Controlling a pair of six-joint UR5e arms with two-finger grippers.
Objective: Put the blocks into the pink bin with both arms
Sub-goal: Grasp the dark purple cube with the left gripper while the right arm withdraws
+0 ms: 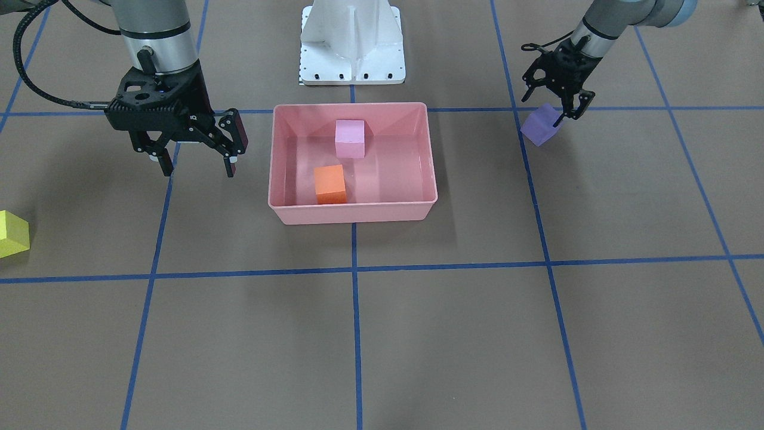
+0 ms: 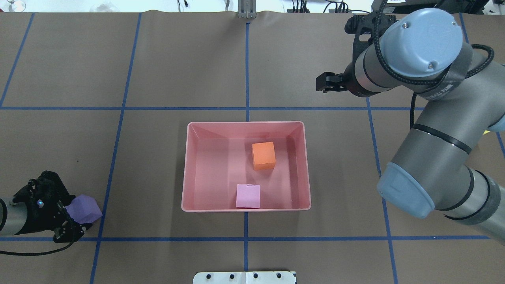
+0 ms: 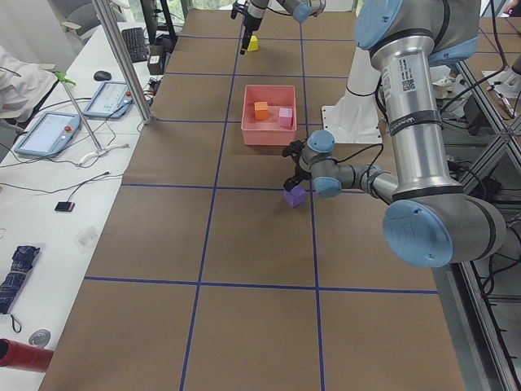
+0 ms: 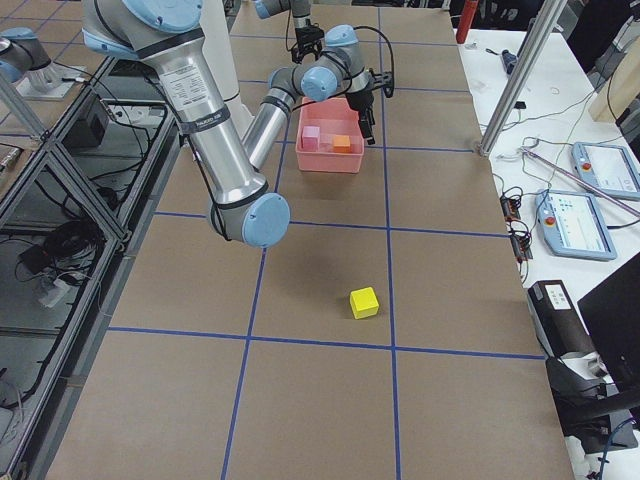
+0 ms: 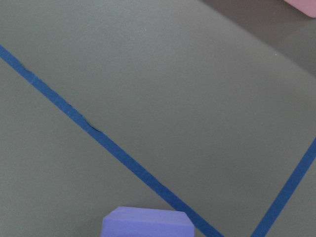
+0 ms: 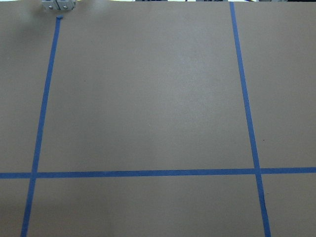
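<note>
The job reads as about half done: of four cubes counted, two are in and two are out. The orange cube point(image 1: 330, 184) and the light-pink cube point(image 1: 350, 138) both rest on the floor of the single pink bin point(image 1: 358, 214), apart from each other. The bin stands mid-counter point(image 1: 418, 334), just in front of the robot's base. The one purple cube point(image 1: 540, 125) is toward the counter's left end, near the robot-side edge. It sits tilted at the tips of the left claw point(image 1: 555, 104), which is wide open. The one yellow cube point(image 1: 12, 234) lies alone toward the counter's right end, well apart from the bin and from both claws. The right claw point(image 1: 199, 169) hangs beside the bin with its fingers spread wide and nothing between them. By my reading, what remains is carrying the purple cube to the bin and fetching the yellow one.
</note>
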